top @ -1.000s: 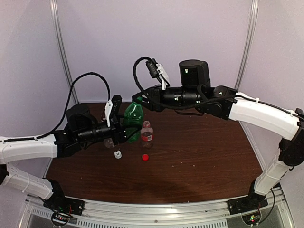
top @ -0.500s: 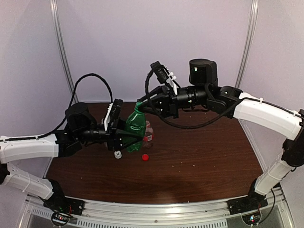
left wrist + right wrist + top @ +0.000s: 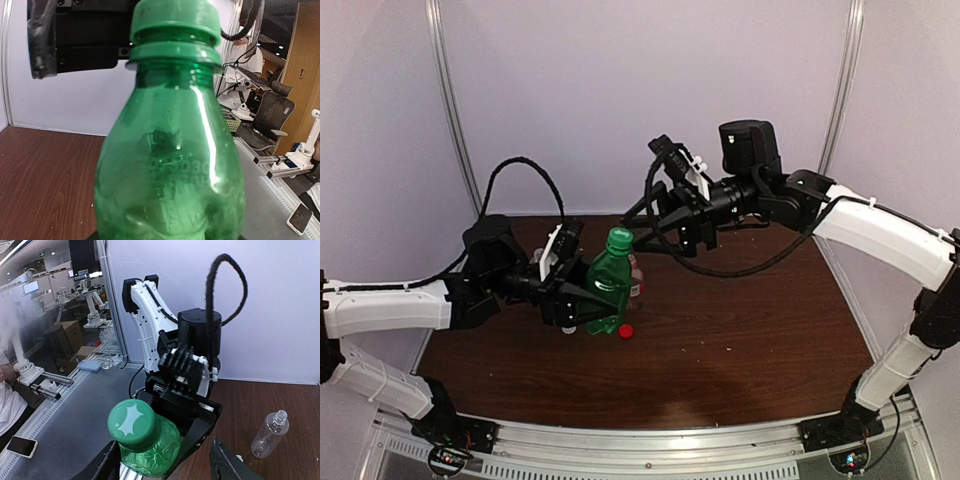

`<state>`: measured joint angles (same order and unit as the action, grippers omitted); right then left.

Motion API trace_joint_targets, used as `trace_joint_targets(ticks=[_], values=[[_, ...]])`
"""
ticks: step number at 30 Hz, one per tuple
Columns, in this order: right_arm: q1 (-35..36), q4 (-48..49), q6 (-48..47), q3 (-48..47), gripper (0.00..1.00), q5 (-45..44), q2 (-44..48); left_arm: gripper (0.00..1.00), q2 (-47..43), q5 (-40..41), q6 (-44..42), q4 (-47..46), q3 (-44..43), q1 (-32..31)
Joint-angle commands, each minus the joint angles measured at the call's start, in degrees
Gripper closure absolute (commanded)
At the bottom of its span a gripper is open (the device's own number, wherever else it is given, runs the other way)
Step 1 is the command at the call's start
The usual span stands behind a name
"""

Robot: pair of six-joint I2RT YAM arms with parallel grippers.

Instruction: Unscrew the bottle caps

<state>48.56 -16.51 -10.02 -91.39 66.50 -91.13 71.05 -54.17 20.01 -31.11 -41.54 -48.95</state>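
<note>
My left gripper (image 3: 588,300) is shut on the body of a green bottle (image 3: 609,290) and holds it nearly upright over the table. The round green cap (image 3: 620,238) sits on the bottle's neck. The bottle (image 3: 170,165) fills the left wrist view and hides my left fingers. My right gripper (image 3: 645,228) is open, a little behind and right of the green cap (image 3: 132,422), not touching it. A loose red cap (image 3: 625,331) lies on the table beside the bottle. A white nozzle cap (image 3: 567,328) lies partly hidden under my left gripper.
A clear bottle with a red label (image 3: 635,282) stands just behind the green bottle. Another small clear open bottle (image 3: 270,432) stands on the brown table (image 3: 750,330) near my left arm. White walls close in the back and sides.
My left gripper has brought the green bottle nearer and tilted it a little more to the right. My right gripper has pulled back to the right, off the green cap, which stays on the bottle.
</note>
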Motion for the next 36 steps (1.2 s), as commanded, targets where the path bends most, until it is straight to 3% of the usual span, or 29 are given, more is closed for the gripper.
trace_joint_targets(ticks=[1, 4, 9, 14, 19, 22, 30, 36], values=[[-0.85, 7.34, 9.71, 2.94, 0.35, -8.99, 4.68, 0.75, -1.63, 4.25, -6.16, 3.17, -3.73, -0.26], [-0.07, 8.90, 15.43, 3.92, 0.27, -15.40, 6.65, 0.75, -2.26, 11.12, -8.63, 8.89, -4.93, -0.27], [3.01, 10.11, 23.41, 4.41, 0.16, -31.15, 8.36, 0.75, -2.90, 20.04, -8.73, 10.21, -5.09, -0.36], [7.34, 9.43, 25.14, 3.72, 0.12, -47.07, 7.67, 0.75, -3.19, 26.83, -7.27, 9.09, -4.69, -0.45], [8.62, 8.47, 27.19, 1.98, 0.12, -52.50, 4.87, 0.75, -3.11, 29.39, -6.31, 8.28, -4.30, -0.53], [9.14, 7.47, 27.03, 0.51, 0.14, -52.66, 2.79, 0.75, -3.10, 29.70, -5.89, 7.70, -3.96, -0.53], [9.62, 8.38, 26.06, 0.32, 0.42, -50.06, 2.05, 0.75, -3.26, 29.96, -6.18, 7.72, -3.59, -0.53], [9.98, 9.54, 25.24, 1.18, 0.43, -49.56, 2.74, 0.75, -3.19, 30.20, -6.43, 7.91, -3.09, -0.49]])
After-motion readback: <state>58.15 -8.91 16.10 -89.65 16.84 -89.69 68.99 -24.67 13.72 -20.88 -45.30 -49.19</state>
